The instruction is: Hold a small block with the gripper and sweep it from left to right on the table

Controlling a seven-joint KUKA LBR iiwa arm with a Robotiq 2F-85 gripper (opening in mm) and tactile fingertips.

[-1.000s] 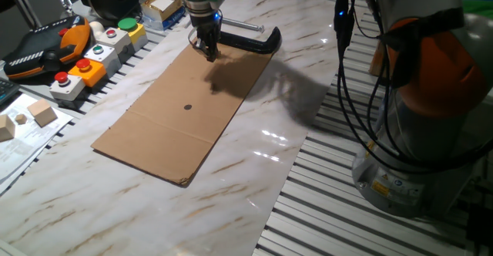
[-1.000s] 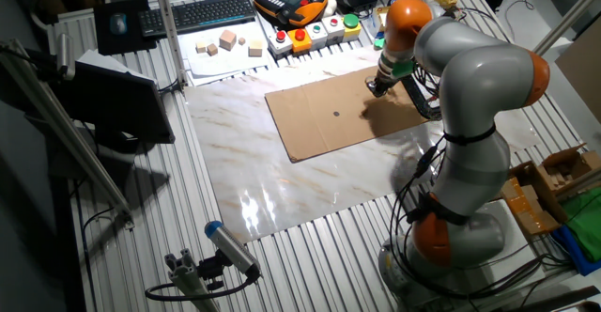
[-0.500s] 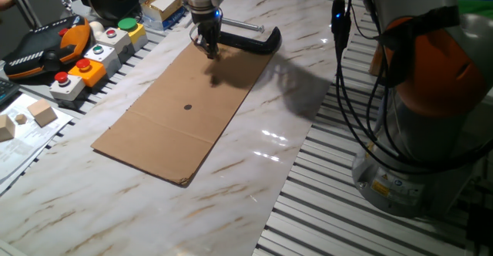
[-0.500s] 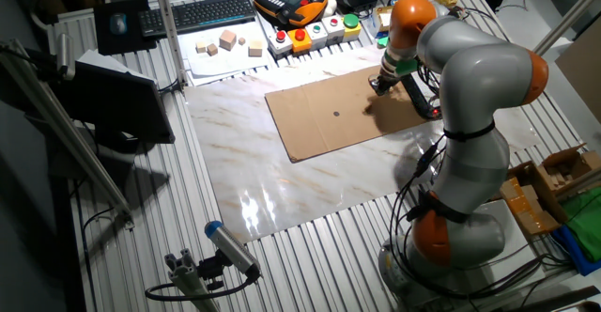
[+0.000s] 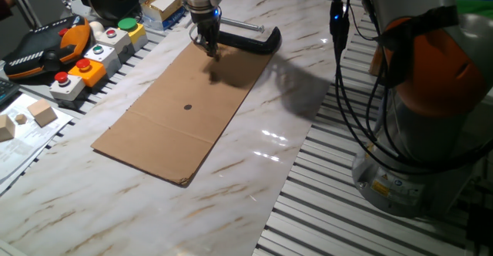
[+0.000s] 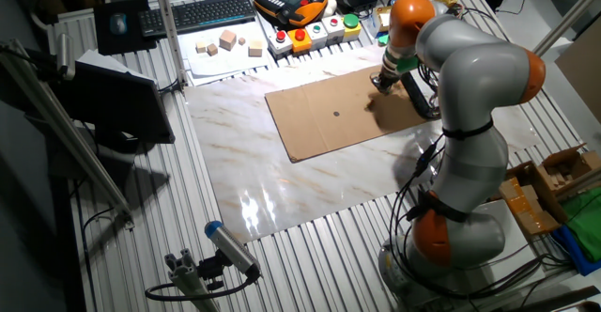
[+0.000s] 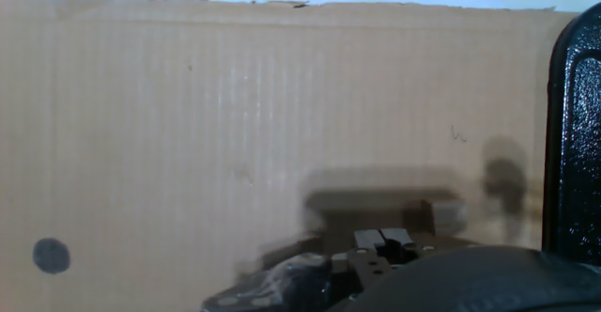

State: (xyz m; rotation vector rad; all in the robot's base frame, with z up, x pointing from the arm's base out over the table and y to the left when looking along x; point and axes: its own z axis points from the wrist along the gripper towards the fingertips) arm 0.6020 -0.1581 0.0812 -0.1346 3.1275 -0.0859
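Since a second ago, my gripper [image 5: 213,53] has slid a short way along the far end of the cardboard sheet [image 5: 181,106], drawing closer to the black C-clamp [image 5: 254,38]. On the left edge of one fixed view, the push-button boxes [image 5: 94,62] sit well apart from me. At centre, my fingers [image 7: 380,240] appear pressed together, tips down at the cardboard; whether the small block is pinched between them I cannot tell, since it is too small to make out in any view. My orange-and-grey arm [image 6: 470,77] arches over the white marble table [image 6: 310,185] from the right, wrist pointing almost straight down. Rightmost in the hand view, the clamp's dark bar stands just beside me.
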